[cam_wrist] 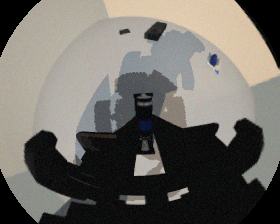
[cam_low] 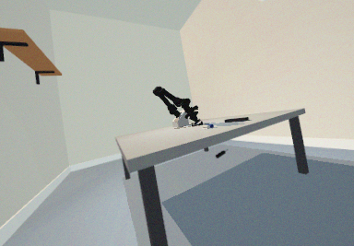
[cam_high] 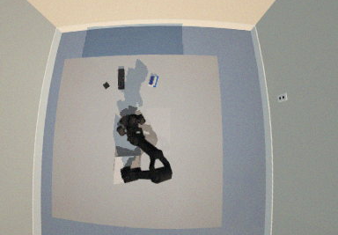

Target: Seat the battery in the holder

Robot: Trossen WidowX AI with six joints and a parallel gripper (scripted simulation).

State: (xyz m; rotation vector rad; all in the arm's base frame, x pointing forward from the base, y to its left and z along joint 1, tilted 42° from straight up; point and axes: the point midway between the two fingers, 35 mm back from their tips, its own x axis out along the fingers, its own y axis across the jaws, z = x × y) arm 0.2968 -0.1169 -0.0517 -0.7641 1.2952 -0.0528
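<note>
The battery (cam_wrist: 145, 125), dark with a blue band, lies between my fingertips in the wrist view. My gripper (cam_low: 199, 123) (cam_wrist: 144, 117) is shut on it, low over the table. The black holder (cam_wrist: 143, 94) is directly below and around the battery's outline; its far end shows just beyond the battery's pale far end. A small silvery part shows at the near end; I cannot tell whether it is the spring or the terminal. The fingers hide the holder's sides, and whether the battery lies flat inside is unclear. In the top view the arm hides both.
A long black block (cam_high: 121, 78) (cam_low: 237, 120) (cam_wrist: 155, 31) lies toward the back of the table (cam_high: 194, 188). A small black block (cam_high: 106, 85) (cam_wrist: 124, 31) lies left of it. A blue-and-white object (cam_high: 153, 80) (cam_wrist: 213, 60) lies to the right.
</note>
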